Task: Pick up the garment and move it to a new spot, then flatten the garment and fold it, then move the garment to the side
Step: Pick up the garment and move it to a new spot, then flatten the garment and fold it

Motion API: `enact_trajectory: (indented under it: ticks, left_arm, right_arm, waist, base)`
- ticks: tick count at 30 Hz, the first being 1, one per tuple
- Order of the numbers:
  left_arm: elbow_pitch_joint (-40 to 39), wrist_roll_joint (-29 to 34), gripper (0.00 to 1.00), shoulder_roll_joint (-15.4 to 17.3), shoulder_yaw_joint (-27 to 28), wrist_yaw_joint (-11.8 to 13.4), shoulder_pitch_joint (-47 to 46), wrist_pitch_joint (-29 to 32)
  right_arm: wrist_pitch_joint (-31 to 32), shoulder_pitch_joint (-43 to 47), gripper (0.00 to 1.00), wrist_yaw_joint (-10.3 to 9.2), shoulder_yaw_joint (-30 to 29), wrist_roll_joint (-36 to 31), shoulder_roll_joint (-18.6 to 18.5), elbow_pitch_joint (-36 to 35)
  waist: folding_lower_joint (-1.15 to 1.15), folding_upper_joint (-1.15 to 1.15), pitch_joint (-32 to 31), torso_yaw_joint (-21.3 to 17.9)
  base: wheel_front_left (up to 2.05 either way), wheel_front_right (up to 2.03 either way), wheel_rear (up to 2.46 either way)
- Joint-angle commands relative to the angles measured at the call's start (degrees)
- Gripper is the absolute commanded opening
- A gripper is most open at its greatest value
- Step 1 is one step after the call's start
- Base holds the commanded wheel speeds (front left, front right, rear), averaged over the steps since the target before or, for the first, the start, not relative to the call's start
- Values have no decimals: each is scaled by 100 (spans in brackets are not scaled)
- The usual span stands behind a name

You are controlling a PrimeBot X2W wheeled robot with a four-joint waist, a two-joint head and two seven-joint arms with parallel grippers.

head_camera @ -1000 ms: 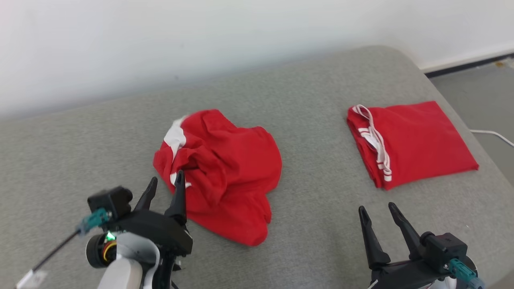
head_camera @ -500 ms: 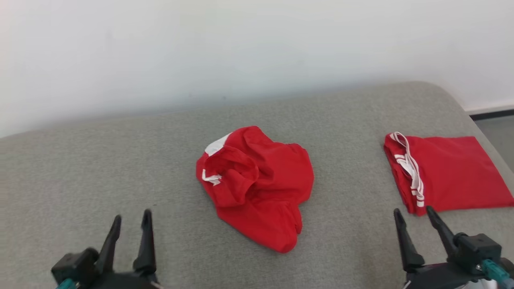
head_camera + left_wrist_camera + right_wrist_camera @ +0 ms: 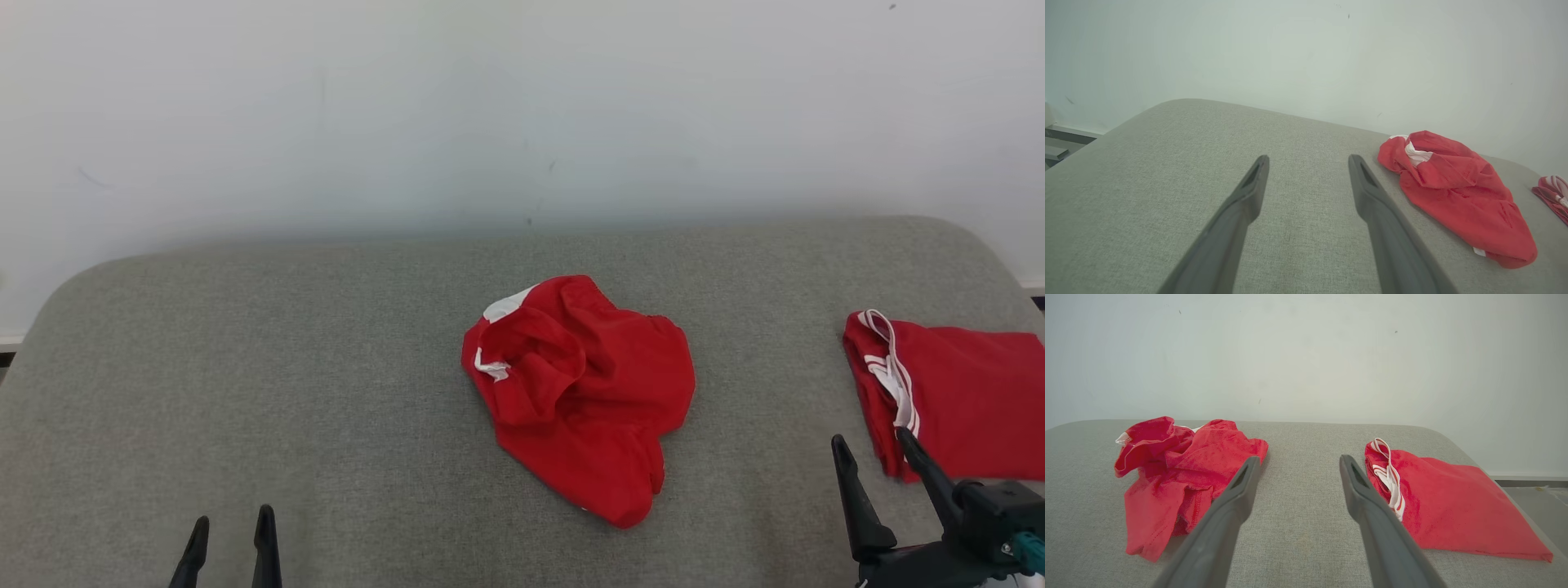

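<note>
I am counting two red garments lying on one grey cushion (image 3: 245, 367): one crumpled garment (image 3: 584, 396) and one folded garment (image 3: 955, 408). I am also looking at two grippers, one left gripper (image 3: 233, 518) and one right gripper (image 3: 869, 437), each showing two dark fingers.

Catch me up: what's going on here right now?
Nothing is being held at the moment. The crumpled red garment lies loose in the middle of the grey padded surface, not yet flattened or folded. A second red garment, already folded, sits apart to its right. The left gripper and right gripper hover at the near edge, jaws open and empty, the right one close by the folded piece.
</note>
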Motion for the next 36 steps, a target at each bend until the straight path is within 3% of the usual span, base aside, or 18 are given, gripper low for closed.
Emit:
enact_trajectory:
  ticks: [1,7,20,36]
  left_arm:
    - [-43,78,100,66,-10,43,92,-19]
    - [-60,227,100,199,-74,32,173,-38]
    - [-109,197,100,156,-164,51,204,-94]
    - [-256,189,100,220,-323,74,-41,210]
  right_arm:
    - [-12,64,100,-14,31,49,-67,3]
    - [-30,62,100,-14,81,106,-152,53]
    - [38,72,100,-14,100,114,-132,30]
    - [-2,-13,100,-14,233,43,-22,118]
  waist:
    - [0,0,-75,116]
    - [0,0,-119,203]
    - [0,0,-73,203]
    - [0,0,7,133]
  base:
    - [0,0,0]
    - [0,0,0]
    - [0,0,0]
    - [0,0,0]
